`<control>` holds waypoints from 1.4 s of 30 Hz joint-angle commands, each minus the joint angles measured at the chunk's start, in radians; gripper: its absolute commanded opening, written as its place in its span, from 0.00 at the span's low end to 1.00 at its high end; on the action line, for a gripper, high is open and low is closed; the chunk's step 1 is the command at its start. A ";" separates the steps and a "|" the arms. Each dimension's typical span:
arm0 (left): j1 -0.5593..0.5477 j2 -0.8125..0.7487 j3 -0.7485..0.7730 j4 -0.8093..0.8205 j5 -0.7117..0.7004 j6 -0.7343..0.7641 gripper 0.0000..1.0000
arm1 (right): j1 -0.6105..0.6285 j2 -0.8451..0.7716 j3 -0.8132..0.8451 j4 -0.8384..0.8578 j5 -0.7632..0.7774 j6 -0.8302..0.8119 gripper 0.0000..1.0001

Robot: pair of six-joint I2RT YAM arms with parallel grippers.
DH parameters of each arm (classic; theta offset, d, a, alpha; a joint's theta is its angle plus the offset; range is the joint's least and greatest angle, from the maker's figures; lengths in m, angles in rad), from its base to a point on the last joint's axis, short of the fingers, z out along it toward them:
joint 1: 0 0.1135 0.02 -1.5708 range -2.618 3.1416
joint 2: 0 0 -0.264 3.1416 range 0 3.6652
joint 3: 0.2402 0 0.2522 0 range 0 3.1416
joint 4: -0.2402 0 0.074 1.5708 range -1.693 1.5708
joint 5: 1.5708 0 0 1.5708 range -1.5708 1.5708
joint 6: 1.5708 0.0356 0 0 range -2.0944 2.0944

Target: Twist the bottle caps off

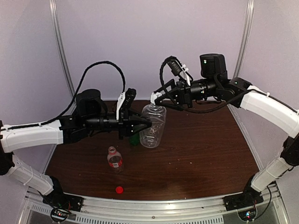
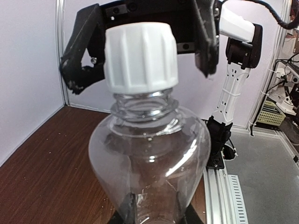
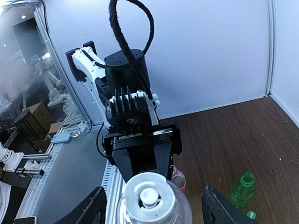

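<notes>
My left gripper (image 1: 144,124) is shut on the larger clear ribbed bottle (image 1: 153,127) and holds it tilted above the table; it fills the left wrist view (image 2: 149,154). Its white cap (image 2: 140,56) sits on the neck. My right gripper (image 1: 157,99) is open, its fingers (image 2: 77,65) standing either side of the white cap (image 3: 148,200) without touching it. The short bottle with the red label (image 1: 114,159) stands uncapped on the table, with the red cap (image 1: 119,189) lying in front of it. The green bottle (image 3: 243,189) stands open beside its green cap (image 3: 251,215).
The dark wood table (image 1: 210,149) has a metal rail (image 1: 163,207) along its near edge and grey walls on three sides. The green bottle (image 1: 134,139) stands just behind and under the held bottle.
</notes>
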 commanded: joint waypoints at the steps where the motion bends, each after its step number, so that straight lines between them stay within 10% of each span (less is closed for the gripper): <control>1: 0.008 0.012 0.044 0.022 -0.088 -0.005 0.03 | 0.006 -0.068 -0.007 0.045 0.143 0.101 0.73; 11: 0.008 0.041 0.076 -0.031 -0.219 -0.002 0.03 | 0.124 -0.039 0.091 -0.066 0.694 0.265 0.81; 21: 0.008 0.039 0.083 -0.043 -0.272 -0.002 0.04 | 0.181 0.013 0.103 -0.092 0.822 0.291 0.77; 34: 0.008 0.036 0.078 -0.042 -0.284 0.001 0.03 | 0.185 0.004 0.066 -0.043 0.775 0.278 0.24; 42: 0.008 0.022 0.068 -0.035 -0.245 0.009 0.03 | 0.167 -0.022 0.019 0.006 0.650 0.167 0.09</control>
